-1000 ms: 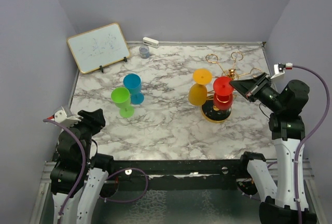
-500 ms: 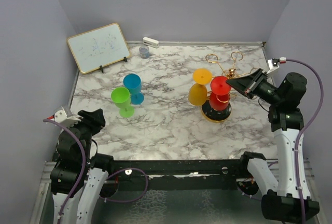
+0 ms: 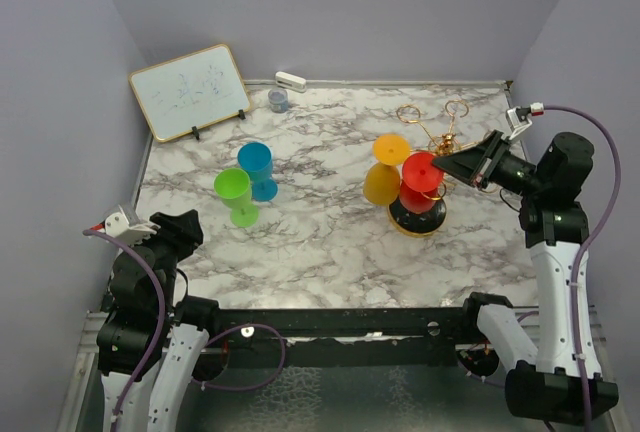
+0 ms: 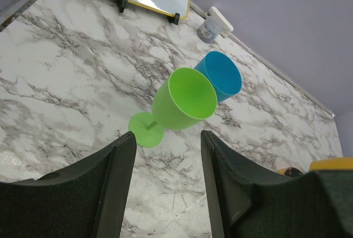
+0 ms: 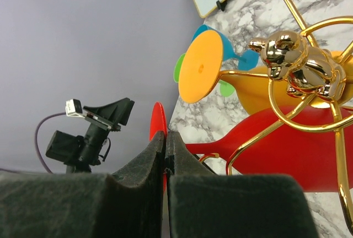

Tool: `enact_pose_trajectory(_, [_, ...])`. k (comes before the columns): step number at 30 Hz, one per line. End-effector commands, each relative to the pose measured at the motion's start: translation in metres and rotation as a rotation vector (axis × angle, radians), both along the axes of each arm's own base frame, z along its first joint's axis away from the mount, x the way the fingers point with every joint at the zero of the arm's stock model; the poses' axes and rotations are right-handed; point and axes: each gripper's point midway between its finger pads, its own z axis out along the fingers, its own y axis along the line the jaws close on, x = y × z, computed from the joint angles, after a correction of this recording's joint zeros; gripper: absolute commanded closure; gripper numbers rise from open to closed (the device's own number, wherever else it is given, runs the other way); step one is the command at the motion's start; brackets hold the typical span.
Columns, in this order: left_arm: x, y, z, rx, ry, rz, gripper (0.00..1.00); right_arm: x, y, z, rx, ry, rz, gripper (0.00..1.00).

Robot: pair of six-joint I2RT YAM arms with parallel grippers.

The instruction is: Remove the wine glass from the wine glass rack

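Over the last second your right arm has lifted at the wrist and carried its pincer a little to the left. The translucent red plastic wine glass [image 3: 420, 172] has gone left with it, and nothing else has shifted.

At the near left, your left gripper [image 4: 165, 144] hangs with its jaws wide and holds nothing. Past it, the lime-green plastic wine glass [image 4: 185, 100] and the blue plastic one [image 4: 223, 72] stand touching on the grey-veined marble table [image 3: 320, 242]. Leave that arm parked.

Right of centre, the orange plastic wine glass [image 3: 383, 180] hangs upside down on the gold wire wine glass rack [image 5: 287, 56], just left of the red glass.

The red glass is still on the rack. It lies tilted, with gold loops crossing its stem and bowl. Your right gripper [image 5: 165, 139] is pinched tight on the thin rim of its round foot.

- That is an edge grip, so I judge the glass can pivot in it. Move slowly and avoid any twist.
- Draw the stem out along the open line of its loop until the bowl is clear of the wire.
- Stay off the orange foot disc, which sits close to the red foot.
- Watch the black base. If it drags or tips, the stem is probably catching on the wire.
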Motion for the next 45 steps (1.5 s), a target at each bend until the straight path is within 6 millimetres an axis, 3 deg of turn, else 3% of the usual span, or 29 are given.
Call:
enact_pose_trajectory(1, [0.004, 0.0, 0.001, 0.003, -0.008, 0.003, 0.47, -0.012, 0.007, 0.008, -0.007, -0.027, 0.081, 0.99])
enact_pose_trajectory(22, [0.004, 0.0, 0.002, 0.002, -0.008, 0.003, 0.47, -0.02, 0.021, 0.02, 0.009, -0.022, 0.172, 0.98])
enact_pose_trajectory(35, [0.004, 0.0, 0.002, 0.002, -0.008, 0.001, 0.47, -0.058, 0.041, 0.031, 0.049, -0.024, 0.335, 0.98])
enact_pose_trajectory(40, [0.004, 0.0, 0.002, 0.003, -0.008, 0.0, 0.48, -0.077, 0.05, 0.053, 0.086, -0.076, 0.438, 0.98])
enact_pose_trajectory(45, [0.004, -0.001, 0.002, 0.004, -0.009, -0.001, 0.47, -0.097, 0.056, 0.103, 0.085, -0.235, 0.539, 0.99])
